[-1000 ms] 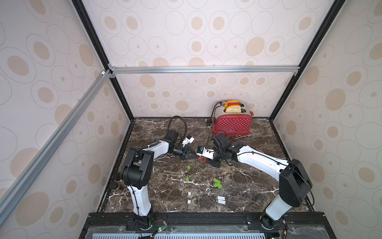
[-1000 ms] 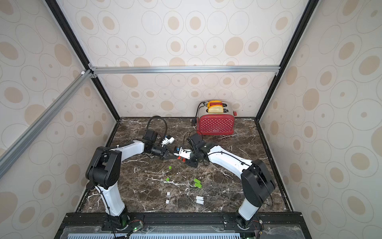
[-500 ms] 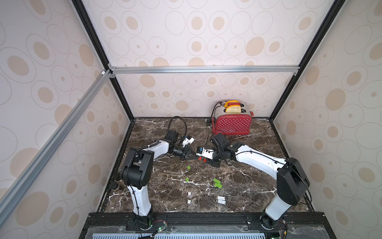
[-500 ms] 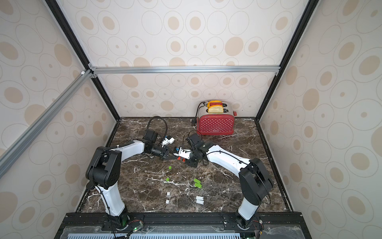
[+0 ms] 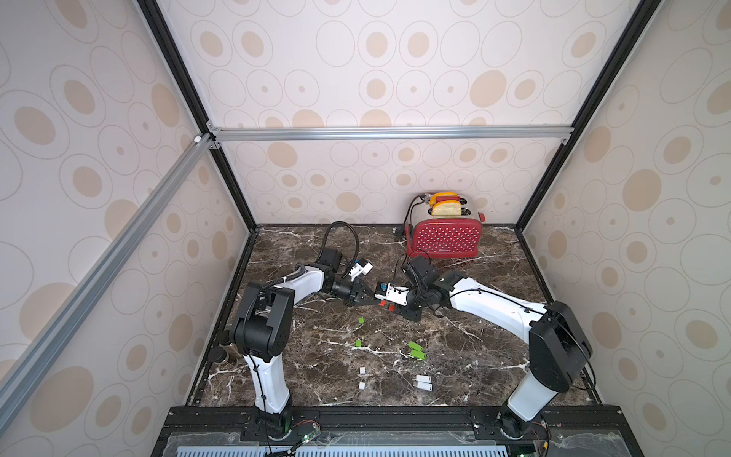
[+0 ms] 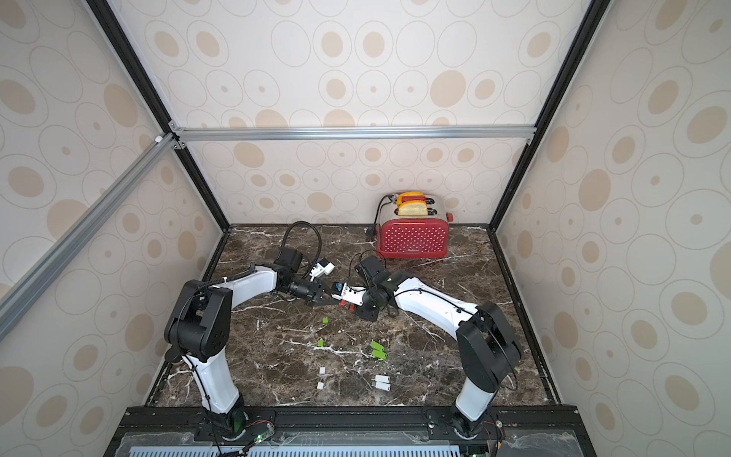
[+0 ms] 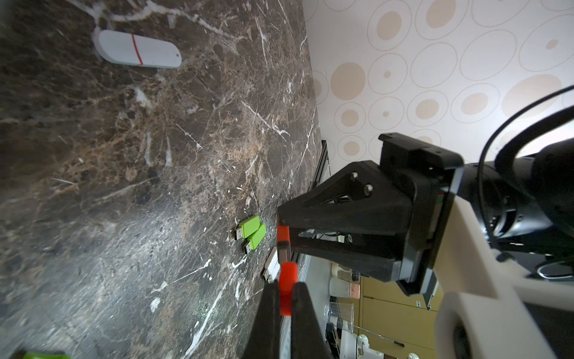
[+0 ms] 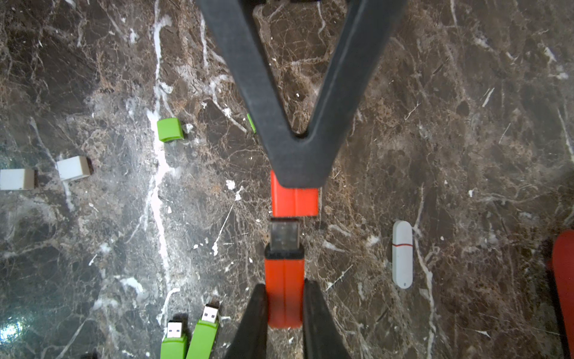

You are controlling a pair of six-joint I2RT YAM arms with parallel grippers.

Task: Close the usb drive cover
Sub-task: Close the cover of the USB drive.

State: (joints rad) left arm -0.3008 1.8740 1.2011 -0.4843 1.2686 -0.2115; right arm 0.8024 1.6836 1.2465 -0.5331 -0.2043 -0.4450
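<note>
above mid-table, near-left of the toaster (image 5: 445,237), the left gripper (image 7: 289,300) pinches the red cap (image 8: 294,200) and the right gripper (image 8: 284,287) pinches the red usb drive (image 8: 284,276), plug (image 8: 284,236) just short of the cap. the cap looks slightly off-axis; pushing now could jam its rim and twist it loose.

Top views overlook table (image 5: 316,376); wrist views close-up.

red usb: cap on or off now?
Off. The red cap, in the left gripper, sits at the tip of the bare plug, not over it; the right gripper holds the drive body.
</note>
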